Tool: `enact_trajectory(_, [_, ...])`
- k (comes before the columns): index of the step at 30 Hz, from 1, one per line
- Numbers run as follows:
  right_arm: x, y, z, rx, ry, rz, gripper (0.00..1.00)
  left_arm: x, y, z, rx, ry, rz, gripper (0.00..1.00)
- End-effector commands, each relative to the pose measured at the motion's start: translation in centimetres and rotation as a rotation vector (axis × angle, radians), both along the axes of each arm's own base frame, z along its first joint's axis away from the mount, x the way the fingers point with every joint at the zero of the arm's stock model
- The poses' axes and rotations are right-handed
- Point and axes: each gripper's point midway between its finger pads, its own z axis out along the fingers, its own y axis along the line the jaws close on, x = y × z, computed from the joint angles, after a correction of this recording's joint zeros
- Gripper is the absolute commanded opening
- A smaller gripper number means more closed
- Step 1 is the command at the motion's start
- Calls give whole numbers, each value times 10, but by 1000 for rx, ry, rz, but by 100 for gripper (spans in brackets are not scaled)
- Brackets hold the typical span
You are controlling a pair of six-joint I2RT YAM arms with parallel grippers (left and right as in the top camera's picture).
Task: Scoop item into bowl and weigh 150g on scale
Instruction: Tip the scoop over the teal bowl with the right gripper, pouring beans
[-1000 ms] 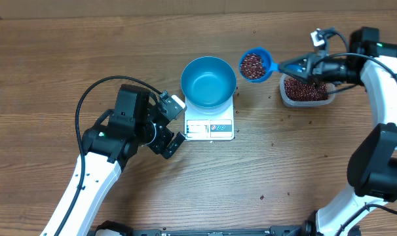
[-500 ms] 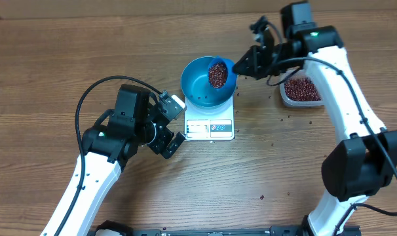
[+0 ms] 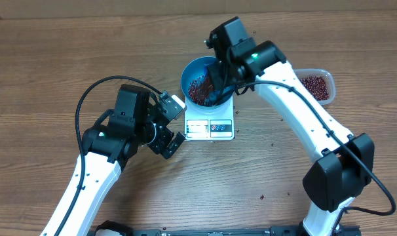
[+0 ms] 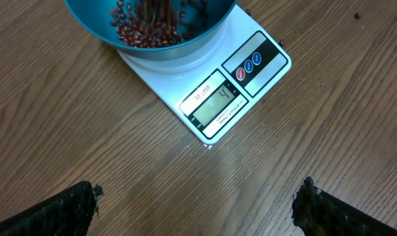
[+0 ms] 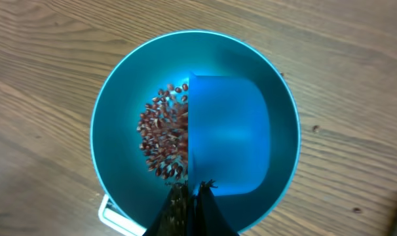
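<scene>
The blue bowl (image 3: pixel 193 71) stands on the white scale (image 3: pixel 209 129) at the table's middle. Dark red-brown beans (image 5: pixel 164 141) lie in a loose patch on its floor, left of centre. My right gripper (image 5: pixel 192 188) is shut on the handle of a small blue scoop (image 5: pixel 228 137), which is tipped on its side inside the bowl (image 5: pixel 120 170). My left gripper (image 4: pixel 198 193) hovers open over bare wood just left of the scale (image 4: pixel 264 56), whose display (image 4: pixel 217 105) is lit. Nothing sits between its fingers (image 4: pixel 61 213).
A clear plastic tub (image 3: pixel 316 85) holding more beans stands at the right of the bowl. Stray beans (image 3: pixel 262 196) dot the wood in front of and to the right of the scale. The right arm (image 3: pixel 297 111) arches over the table from the front right.
My right arm swung left from the tub with the loaded scoop, reached over the bowl and tipped it. Beans now lie in the bowl. The left arm has not moved.
</scene>
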Motion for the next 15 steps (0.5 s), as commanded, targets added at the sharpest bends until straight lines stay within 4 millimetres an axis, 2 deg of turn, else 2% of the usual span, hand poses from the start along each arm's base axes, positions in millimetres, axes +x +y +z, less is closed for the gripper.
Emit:
enact_trajectory(1, [9, -1, 23, -82, -122, -17, 4, -2, -5, -1, -19, 12, -9, 100])
enact_trajectory(7, [5, 9, 29, -195, -205, 7, 4, -2, -5, -1, -19, 12, -9, 99])
enact_trajectory(10, [2, 13, 40, -250, -270, -6, 4, -2, -5, -1, -19, 12, -9, 100])
enact_trajectory(15, [-5, 17, 52, -244, -295, 3, 4, -2, -5, -1, -19, 12, -9, 100])
